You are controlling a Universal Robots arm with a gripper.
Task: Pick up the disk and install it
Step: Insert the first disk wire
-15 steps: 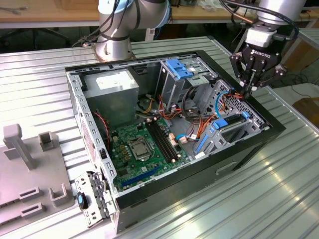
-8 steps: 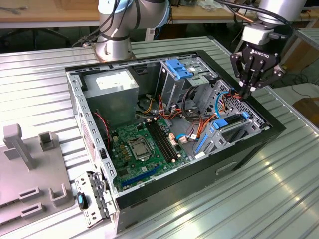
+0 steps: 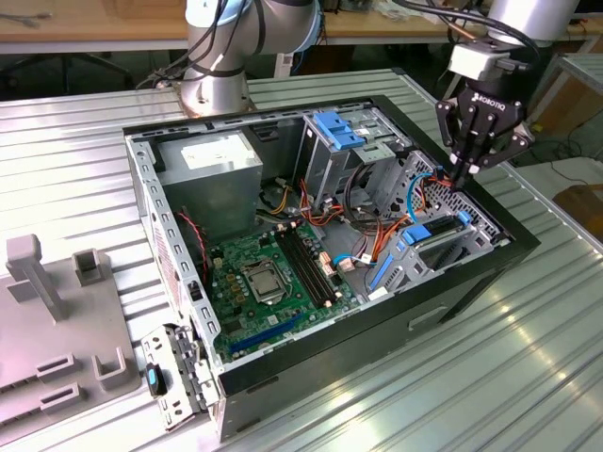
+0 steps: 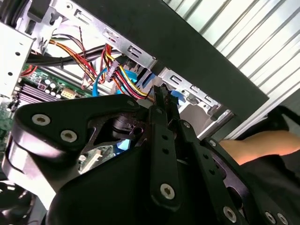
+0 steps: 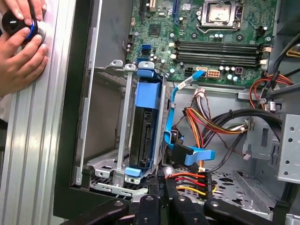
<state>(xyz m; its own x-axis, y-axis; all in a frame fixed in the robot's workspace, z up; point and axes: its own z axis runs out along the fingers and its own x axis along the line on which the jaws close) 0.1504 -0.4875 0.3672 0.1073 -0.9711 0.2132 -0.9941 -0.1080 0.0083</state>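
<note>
The tool [image 3: 459, 177] hangs over the corner of the open case [image 3: 311, 365] at the exterior view's right. Its fingers are drawn together to a point, and there seems to be a power wire pinched between them. In the first wrist view the fingertips [image 5: 153, 187] sit just beside the end of the drive cage [image 5: 123, 117], close above a bundle of red, yellow and black power wires [image 5: 187, 178].

The disk [image 5: 144, 126] stands on edge inside that cage, with its dark face showing and the blue carrier [image 5: 140, 96] wrapped round it. It looks slotted in rather than lying loose, though you cannot tell whether it is fully home.

Expect the disk to be stiff and dense, heavy for its size, with smooth metal faces that give the fingers little bite. It will probably not forgive a knock or a drop. The carrier is plastic and likely flexes a little, so a hard squeeze on it may bend it rather than grip it. Your best hold is probably the carrier's blue end tab or its side rails, keeping off the dark face and the connector end. A thin blue data cable [image 5: 178, 86] and the power wires run just beside the cage, so they could snag.

A person's hands [image 5: 21, 56] rest on a round controller on the tabletop [image 3: 424, 395] outside the case
</note>
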